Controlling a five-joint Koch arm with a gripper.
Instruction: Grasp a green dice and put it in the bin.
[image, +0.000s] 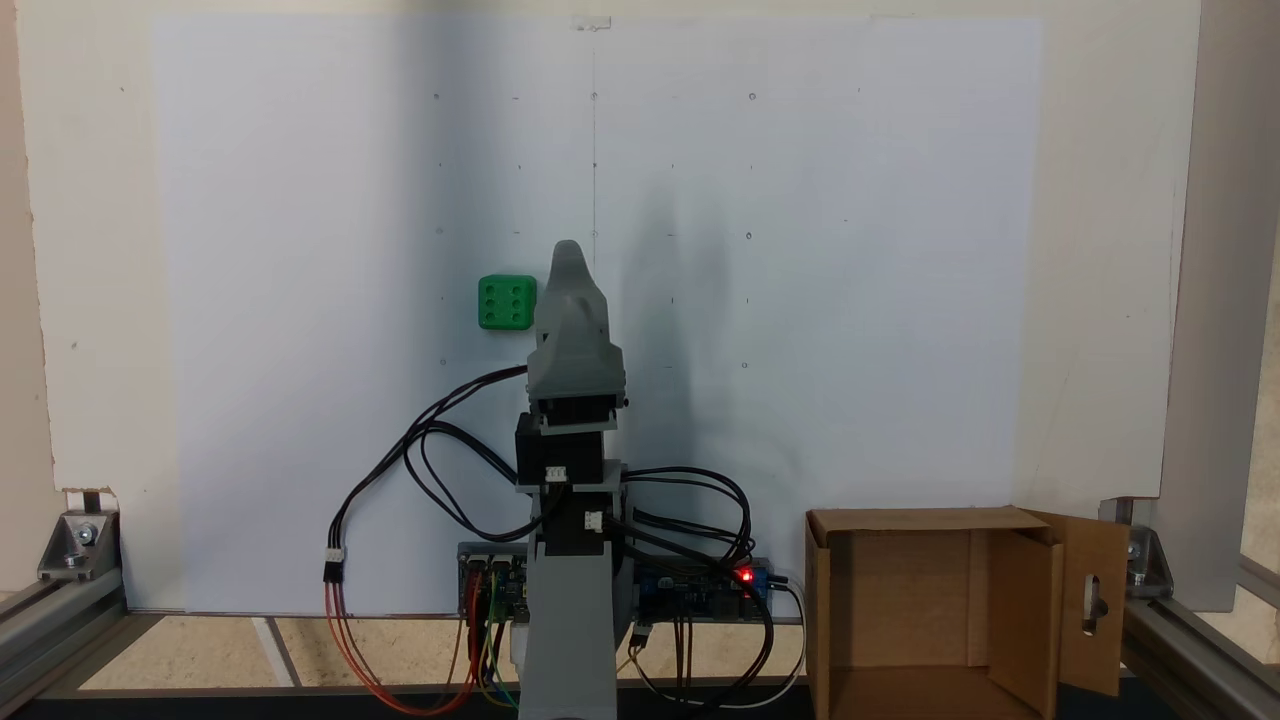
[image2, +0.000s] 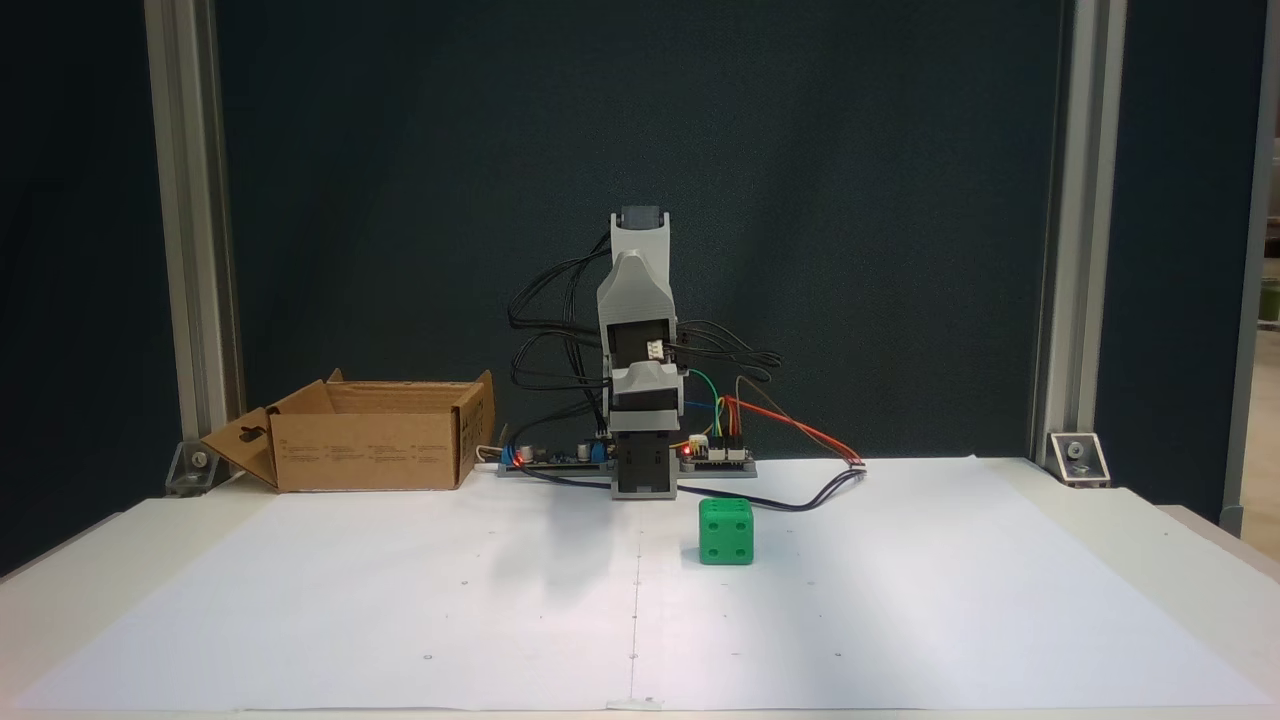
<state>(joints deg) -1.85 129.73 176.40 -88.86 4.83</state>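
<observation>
Grey robot arm (image: 570, 480) folded up over its base at the back edge of a white paper sheet (image: 800, 300) on a table. Its gripper (image: 567, 262) points out over the sheet; jaws line up one behind the other in both fixed views, so can't tell if spread or pressed together.

Green dice (image: 507, 302) sits on the sheet, six-pip face up, just beside the gripper tip on the left in a fixed view, not held. Seen from the front, dice (image2: 726, 532) is just right of the arm base.

Cardboard bin (image: 935, 610) stands open beside the base w/ flaps out, well apart from the dice; bin (image2: 365, 445) is left in the front view. Circuit boards (image: 700, 585) and wires around the base.
</observation>
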